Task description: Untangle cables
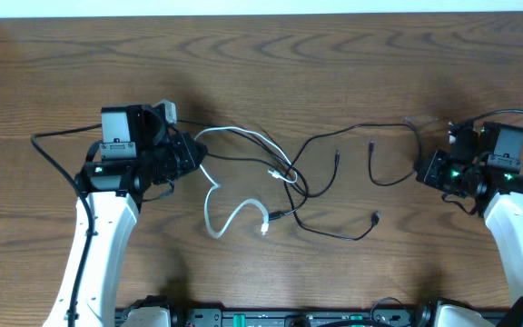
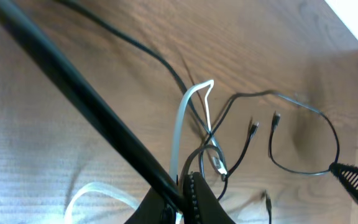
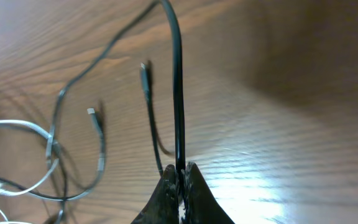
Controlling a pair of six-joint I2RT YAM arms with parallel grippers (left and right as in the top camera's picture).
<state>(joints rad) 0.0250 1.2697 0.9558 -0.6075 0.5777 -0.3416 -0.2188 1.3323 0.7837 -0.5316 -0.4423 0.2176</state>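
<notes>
A white cable (image 1: 212, 213) loops across the table's left centre and meets thin black cables (image 1: 334, 234) in a knot (image 1: 289, 173). My left gripper (image 1: 196, 154) is shut at the white cable's left bend. In the left wrist view the white cable (image 2: 180, 124) runs into the closed fingertips (image 2: 194, 196), and a thick black cord (image 2: 73, 90) runs into them too. My right gripper (image 1: 422, 169) is shut on a black cable (image 3: 178, 93), which rises straight out of its closed jaws (image 3: 180, 177). Loose black plug ends (image 1: 371, 145) lie between the arms.
The wooden table (image 1: 80, 73) ends at a pale strip along the far edge. A dark equipment rail (image 1: 271, 318) runs along the front edge. Each arm trails a thick black wire of its own, left (image 1: 53, 136) and right (image 1: 516, 113).
</notes>
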